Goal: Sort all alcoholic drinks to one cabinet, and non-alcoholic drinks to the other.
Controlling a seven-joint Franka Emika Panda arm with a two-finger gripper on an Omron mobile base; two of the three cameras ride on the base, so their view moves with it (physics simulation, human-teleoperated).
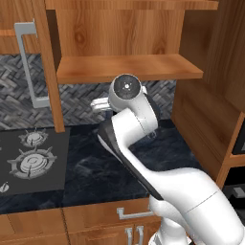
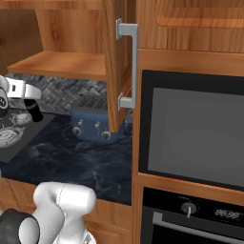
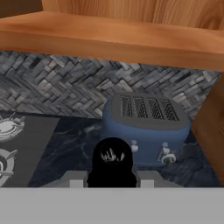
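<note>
A small black bottle [image 3: 111, 159], one of the non-alcoholic drinks, sits between my fingertips, and my gripper [image 3: 111, 181] is shut on it. From the right base camera the gripper [image 2: 31, 105] hangs at the far left with the black bottle [image 2: 35, 113] below it, over the dark counter. It is below the front of the open cabinet's wooden shelf [image 2: 62, 64]. That shelf [image 1: 129, 67] is bare, and its front edge [image 3: 109, 37] runs above the bottle. The alcoholic drinks are out of view.
A blue toaster [image 3: 146, 127] stands on the counter just beyond the bottle, under the open cabinet door [image 2: 119, 66]. A gas hob [image 1: 31, 158] lies to the left. A built-in oven [image 2: 190, 133] fills the wall to the right. The other cabinet door [image 1: 48, 62] stands open too.
</note>
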